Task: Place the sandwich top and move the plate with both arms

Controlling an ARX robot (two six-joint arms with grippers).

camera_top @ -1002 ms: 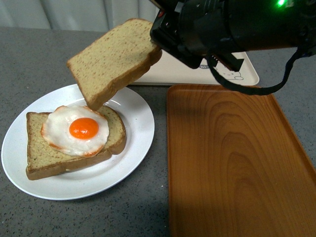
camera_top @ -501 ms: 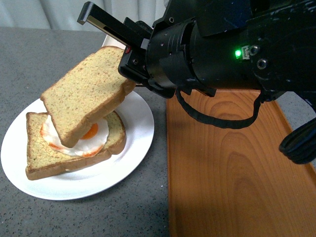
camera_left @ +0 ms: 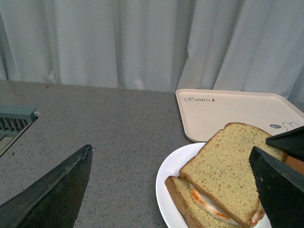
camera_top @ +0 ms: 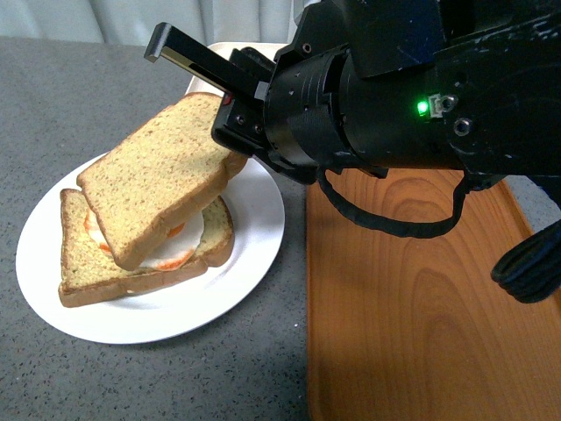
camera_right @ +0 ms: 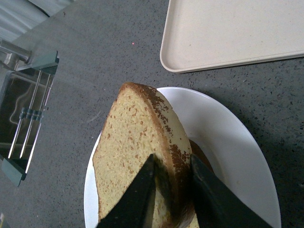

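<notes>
The sandwich top (camera_top: 158, 180), a plain tan slice with a brown crust, leans tilted over the egg on the lower bread slice (camera_top: 88, 272). Both sit on the round white plate (camera_top: 254, 237). My right gripper (camera_top: 230, 123) is opening at the slice's raised far-right edge. In the right wrist view the two dark fingers of the right gripper (camera_right: 172, 159) stand slightly open around the crust of the sandwich top (camera_right: 128, 152) above the plate (camera_right: 228, 156). My left gripper (camera_left: 171, 149) stands open and wide, left of the plate (camera_left: 164, 190), with the sandwich top (camera_left: 228, 166) ahead of it.
An orange wood-grain tray (camera_top: 421, 307) lies right beside the plate. A beige rabbit-print tray (camera_left: 237, 109) sits behind the plate, near the curtain. A metal rack (camera_right: 23, 118) stands on the grey counter, away from the plate.
The right gripper carried the sandwich top down and to the left. It hung above the plate; now it covers most of the egg, with its low edge on the sandwich.
</notes>
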